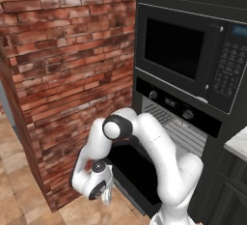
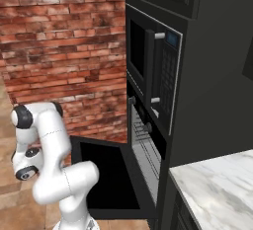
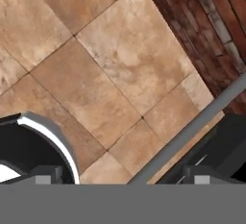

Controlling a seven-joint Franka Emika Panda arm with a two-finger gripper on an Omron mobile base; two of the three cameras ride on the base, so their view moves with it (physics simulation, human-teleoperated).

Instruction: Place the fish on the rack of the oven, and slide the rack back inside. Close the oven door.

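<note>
The oven door point(image 2: 106, 177) hangs wide open, dropped flat out from the black oven point(image 1: 178, 122), and the arm is folded low beside it, gripper point(image 1: 107, 192) pointing down at the tiled floor point(image 3: 120, 64) near the door's left edge. From the hand camera the door's bar handle point(image 3: 192, 129) runs diagonally just ahead of the finger tips, with the brick wall point(image 1: 62, 74) beyond it. The claw is spread; the tips barely poke into the hand camera and nothing sits visibly between them. The rack point(image 1: 181, 130) looks to be inside the pale cavity, its bars showing under the knob strip, and the fish I cannot make out from here, so I judge it is on the rack, hidden. Door closing looks like the step in hand. The risk: coming up off-centre under the handle, the fingers could slip past the door's edge, or the elbow could catch the door as it swings. The brick wall is close on the left, leaving little swing room.
</note>
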